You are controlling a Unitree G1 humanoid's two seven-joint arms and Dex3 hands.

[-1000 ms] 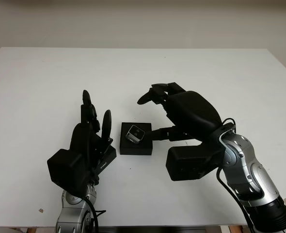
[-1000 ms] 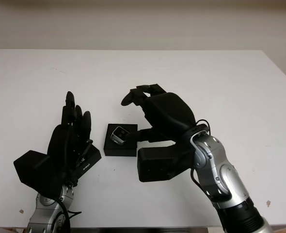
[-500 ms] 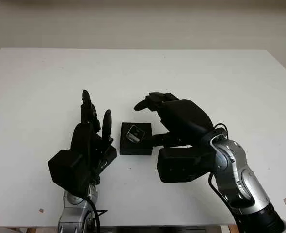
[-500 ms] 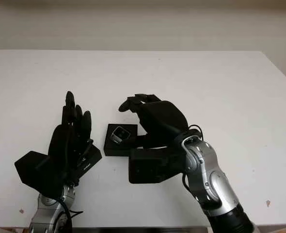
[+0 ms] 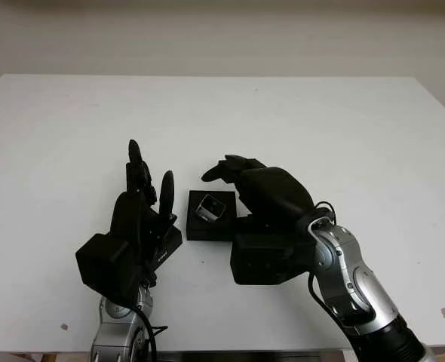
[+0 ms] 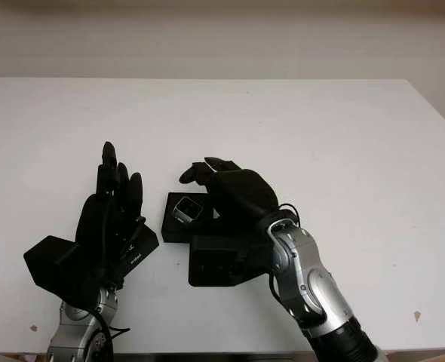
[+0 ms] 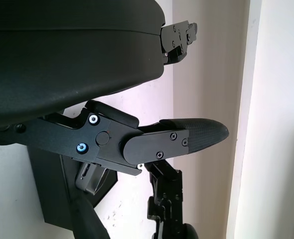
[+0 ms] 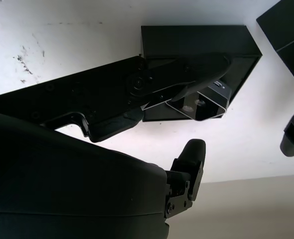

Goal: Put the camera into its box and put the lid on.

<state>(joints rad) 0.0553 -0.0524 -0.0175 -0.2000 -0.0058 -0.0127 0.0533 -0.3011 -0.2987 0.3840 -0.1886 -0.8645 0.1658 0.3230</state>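
A small black box point(image 5: 207, 228) lies open on the white table point(image 5: 320, 121), just left of centre. The silver camera point(image 5: 210, 208) sits tilted inside it. My right hand point(image 5: 226, 192) is open and hangs over the box's right side, its fingers arched above the camera. In the right wrist view its thumb point(image 8: 187, 74) reaches in front of the camera point(image 8: 203, 103). My left hand point(image 5: 147, 181) stands open just left of the box. A black slab with small white lettering point(image 5: 167, 240) sits at that hand's palm; I cannot tell whether it is the lid.
The table's front edge point(image 5: 230, 351) runs close below both forearms. Bare white tabletop stretches behind the box and out to both sides.
My right hand has moved left and down, closing in over the box and the camera. The left hand, the box and the camera have stayed put.
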